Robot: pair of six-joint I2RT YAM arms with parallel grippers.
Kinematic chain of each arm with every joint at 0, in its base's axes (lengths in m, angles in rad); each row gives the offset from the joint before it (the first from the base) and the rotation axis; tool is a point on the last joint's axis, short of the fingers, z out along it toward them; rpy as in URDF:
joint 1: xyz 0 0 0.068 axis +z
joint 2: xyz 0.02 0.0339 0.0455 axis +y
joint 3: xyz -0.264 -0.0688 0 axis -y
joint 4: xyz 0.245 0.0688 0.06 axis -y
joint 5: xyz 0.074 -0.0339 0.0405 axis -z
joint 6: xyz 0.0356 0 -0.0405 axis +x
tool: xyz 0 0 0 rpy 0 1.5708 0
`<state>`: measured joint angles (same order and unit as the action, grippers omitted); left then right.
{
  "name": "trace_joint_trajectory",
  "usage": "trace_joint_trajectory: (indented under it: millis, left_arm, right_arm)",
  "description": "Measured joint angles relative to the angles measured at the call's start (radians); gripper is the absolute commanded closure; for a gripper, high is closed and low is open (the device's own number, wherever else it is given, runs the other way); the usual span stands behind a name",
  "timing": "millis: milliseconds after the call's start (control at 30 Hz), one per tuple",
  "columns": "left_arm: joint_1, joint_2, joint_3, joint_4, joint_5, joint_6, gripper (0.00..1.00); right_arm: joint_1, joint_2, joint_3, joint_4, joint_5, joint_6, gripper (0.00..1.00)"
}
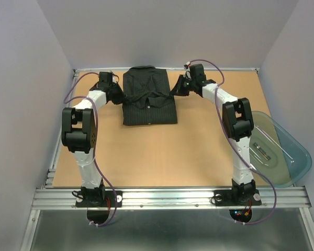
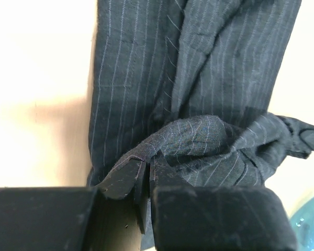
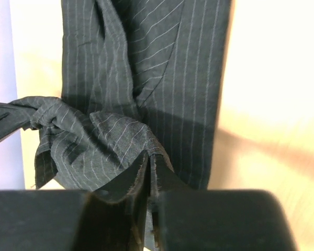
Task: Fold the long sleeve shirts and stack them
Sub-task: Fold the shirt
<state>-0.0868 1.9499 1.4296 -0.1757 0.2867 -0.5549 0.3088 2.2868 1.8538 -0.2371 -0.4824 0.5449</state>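
While left hand and right hand pinch it, one shirt lies.

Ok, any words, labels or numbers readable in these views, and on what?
No readable text in any view.
The shirt shows only pinstripes and buttons, no tag in sight.
The clear bin on the right holds a small strip, too small to tell if it carries print.
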Motion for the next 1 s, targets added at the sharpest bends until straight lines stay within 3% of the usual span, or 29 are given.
trace_joint_trajectory:
  millis: [333,433,467,500,533,567,633,800,1000]
  left_arm:
    - [0.002,0.058,0.0,0.048,-0.015,0.001,0.83]
    - [0.003,0.058,0.0,0.075,-0.02,0.002,0.68]
    - [0.003,0.058,0.0,0.09,-0.024,0.003,0.57]
    - [0.003,0.058,0.0,0.098,-0.026,0.004,0.5]
    - [0.003,0.058,0.0,0.103,-0.027,0.002,0.36]
    - [0.003,0.058,0.0,0.109,-0.029,0.007,0.36]
    - [0.003,0.058,0.0,0.124,-0.03,0.012,0.11]
    - [0.003,0.029,0.003,0.134,-0.051,0.024,0.03]
    - [0.003,-0.158,0.003,0.135,-0.12,0.036,0.02]
  right_arm:
    - [-0.002,0.087,0.087,-0.001,0.003,-0.031,0.85]
    - [-0.002,0.108,0.108,-0.002,0.005,-0.042,0.68]
    - [-0.002,0.11,0.111,-0.003,0.005,-0.047,0.64]
    - [-0.002,0.111,0.113,-0.003,0.006,-0.05,0.54]
    - [-0.002,0.111,0.116,-0.004,0.007,-0.052,0.48]
    - [-0.002,0.111,0.122,-0.005,0.008,-0.052,0.44]
    - [-0.002,0.111,0.13,-0.003,0.012,-0.06,0.25]
    - [-0.006,0.085,0.134,-0.019,0.084,-0.123,0.11]
    - [-0.008,-0.121,0.082,-0.021,0.161,-0.262,0.1]
